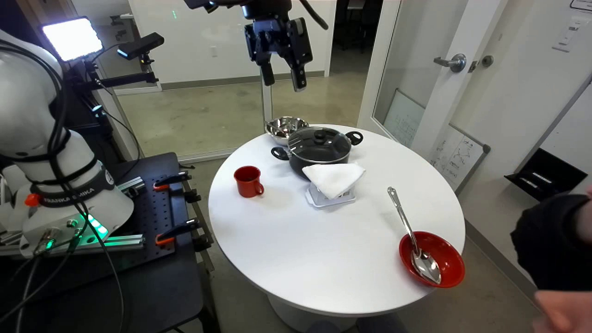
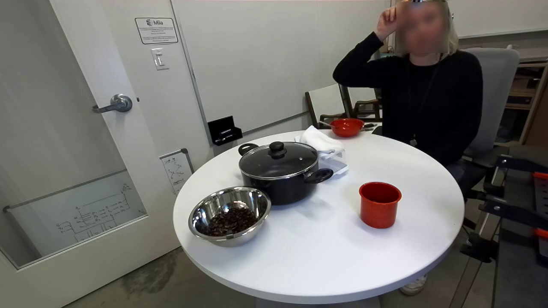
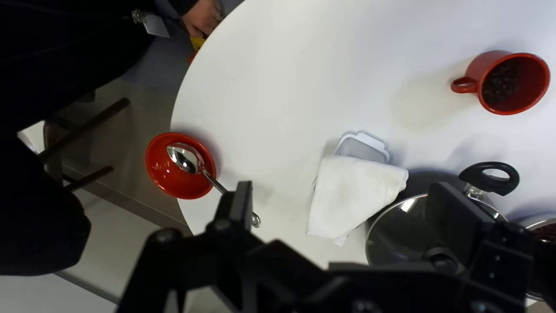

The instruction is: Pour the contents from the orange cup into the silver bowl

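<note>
Cup (image 2: 379, 210), right of centre in an exterior view, looks stiff, light and slick, best clasped across its sides by the wide-spread, empty gripper (image 1: 284, 84).

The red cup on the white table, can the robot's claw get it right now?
Probably yes. The claw hangs open, and the red cup stands upright, uncovered and apart from the black pot. The claw would likely need to come lower first.
</note>
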